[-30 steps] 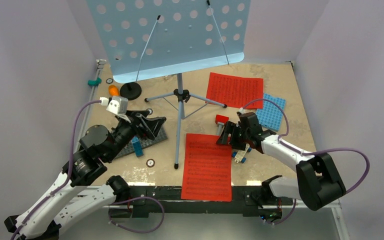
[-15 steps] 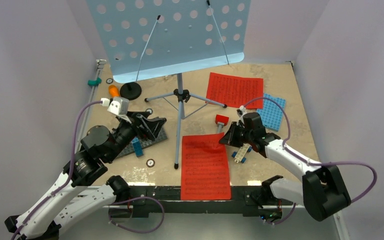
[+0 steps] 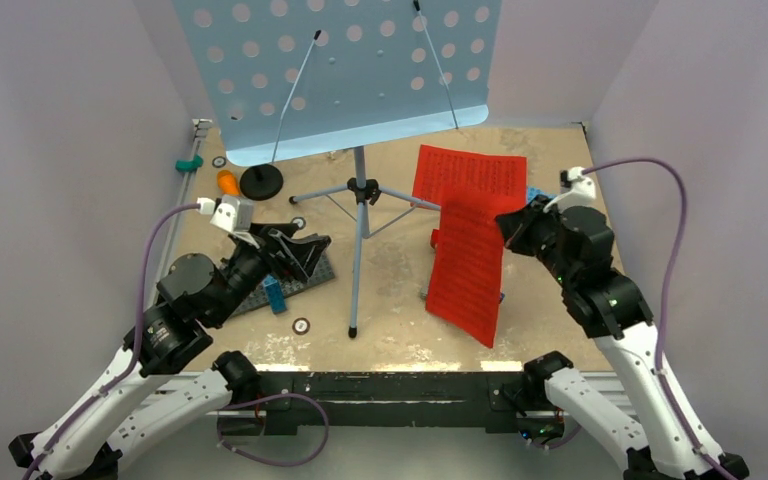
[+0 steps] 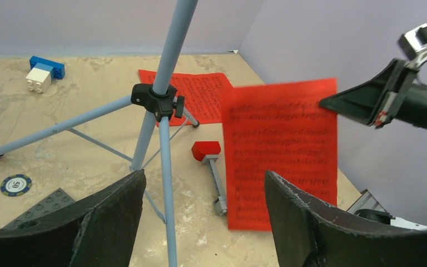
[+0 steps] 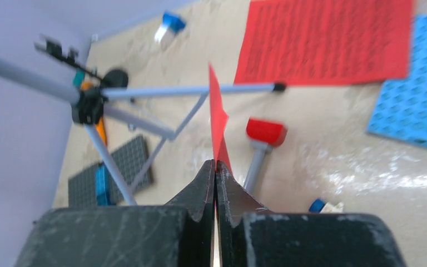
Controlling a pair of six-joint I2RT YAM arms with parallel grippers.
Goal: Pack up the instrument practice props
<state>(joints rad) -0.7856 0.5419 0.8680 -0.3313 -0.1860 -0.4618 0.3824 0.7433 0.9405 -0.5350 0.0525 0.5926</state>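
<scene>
The right fingers are closed flat on the edge of one red sheet, and it hangs from that pinch. Its long axis runs down and back toward the near edge of the table. Most of it is off the surface; I cannot tell whether its lower edge touches.

The second sheet lies flat at the far right of the table, just beyond the right fingers and a little to their left. Its long axis runs left to right, so it lies crosswise to the hanging page. Stacking the two would probably call for a short reach away from the base and about a quarter turn of the wrist. No box or bag for the props shows in any view, so where the pages end up is open.

The right arm is plainly the nearer one for both pages. The left fingers stand wide open and hold nothing. They hover over a grey plate on the other side of the tripod, whose legs stand between them and the pages. The hammer lies on the table under the hanging sheet.

The music stand stands at the back. The orange mic and the mic stand sit at the far left, nearer the left arm.
</scene>
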